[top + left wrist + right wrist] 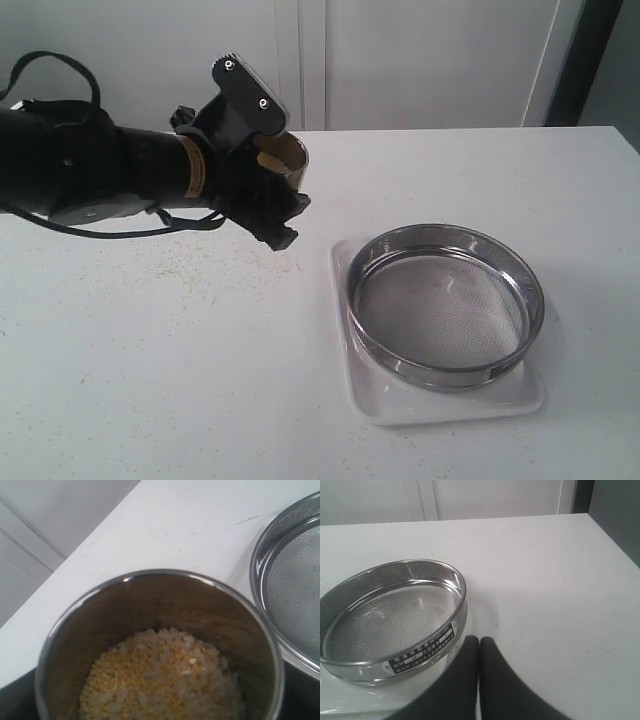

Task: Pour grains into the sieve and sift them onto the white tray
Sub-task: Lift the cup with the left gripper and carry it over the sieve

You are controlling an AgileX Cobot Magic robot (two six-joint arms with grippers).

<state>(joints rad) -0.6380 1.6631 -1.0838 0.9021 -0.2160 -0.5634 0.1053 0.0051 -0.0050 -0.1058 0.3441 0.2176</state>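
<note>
A small steel cup (289,153) is held between the fingers of my left gripper (266,160), which is shut on it, left of and behind the sieve. The left wrist view looks down into the cup (150,595); grains (160,680), yellow and pale white mixed, fill its bottom. The sieve (445,305), wide with a steel rim and mesh bottom, rests empty on the white tray (450,403). My right gripper (479,642) is shut on nothing, above the table, well away from the sieve and the tray (350,700). It does not show in the exterior view.
The white table (150,380) carries a few scattered specks left of the tray. The table's far edge runs along a pale wall (420,60). A dark vertical strip (590,60) stands at the back right.
</note>
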